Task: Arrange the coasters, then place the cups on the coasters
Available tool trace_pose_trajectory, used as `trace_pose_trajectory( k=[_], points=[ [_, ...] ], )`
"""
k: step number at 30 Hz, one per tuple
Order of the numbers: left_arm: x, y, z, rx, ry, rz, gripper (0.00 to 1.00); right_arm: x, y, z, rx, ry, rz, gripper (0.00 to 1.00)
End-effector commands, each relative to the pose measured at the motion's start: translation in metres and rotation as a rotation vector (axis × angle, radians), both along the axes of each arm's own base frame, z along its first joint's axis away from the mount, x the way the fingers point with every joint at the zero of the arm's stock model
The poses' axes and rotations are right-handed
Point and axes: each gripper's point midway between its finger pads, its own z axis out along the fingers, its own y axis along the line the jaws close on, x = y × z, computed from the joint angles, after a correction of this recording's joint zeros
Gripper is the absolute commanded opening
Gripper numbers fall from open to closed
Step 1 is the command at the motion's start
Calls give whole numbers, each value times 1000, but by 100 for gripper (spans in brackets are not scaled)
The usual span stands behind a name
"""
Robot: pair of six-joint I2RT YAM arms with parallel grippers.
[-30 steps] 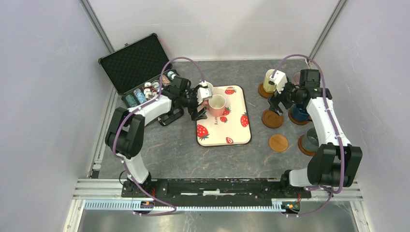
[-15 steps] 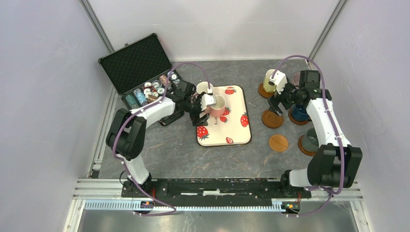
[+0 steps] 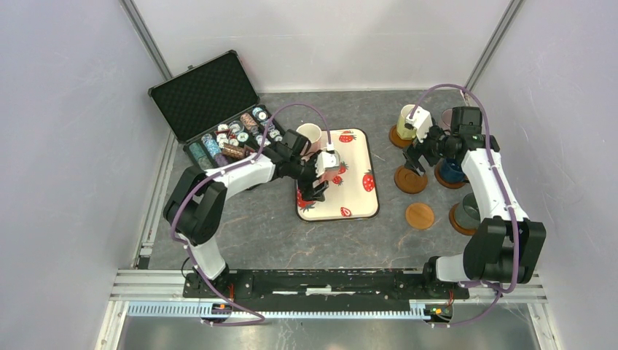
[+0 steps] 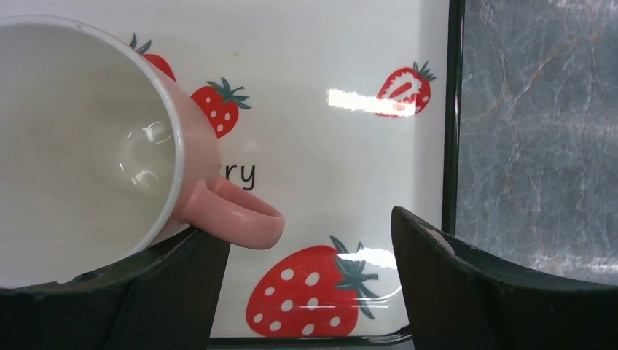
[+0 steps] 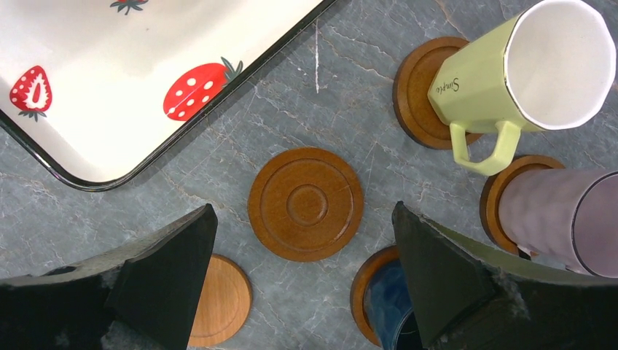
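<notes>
Caught mid cup-fetching: left hand [image 4: 302,233] open, straddling handle of pink cup [image 4: 80,146] at its 9 o'clock on tray [image 4: 350,160]; right hand [image 5: 304,210] open above bare coaster [image 5: 306,182], 3 o'clock of tray. Called for next, probably: closing on handle, lifting.

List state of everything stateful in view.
left gripper: jaws open, first pink mug's handle between them.
right gripper: jaws open, over dark coaster.
first pink mug: upright on tray.
second pink mug: upright.
yellow-green mug: on coaster.
lilac mug: on coaster.
navy mug: on coaster.
grey mug: on coaster.
dark coaster: bare.
light coaster: bare.
chip case: open.
</notes>
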Motion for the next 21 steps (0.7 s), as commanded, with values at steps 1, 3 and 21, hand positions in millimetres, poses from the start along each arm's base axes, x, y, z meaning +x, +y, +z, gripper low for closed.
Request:
trace_pose_trajectory(
  k=[1, 3, 21],
  points=[
    [8, -18, 20, -80, 12, 115, 88, -3, 5, 10, 18, -31, 10, 98],
    [13, -23, 21, -95, 21, 160, 89, -4, 5, 9, 17, -29, 8, 98],
    [12, -52, 32, -173, 50, 268, 94, -2, 4, 1, 40, -26, -46, 98]
  ],
)
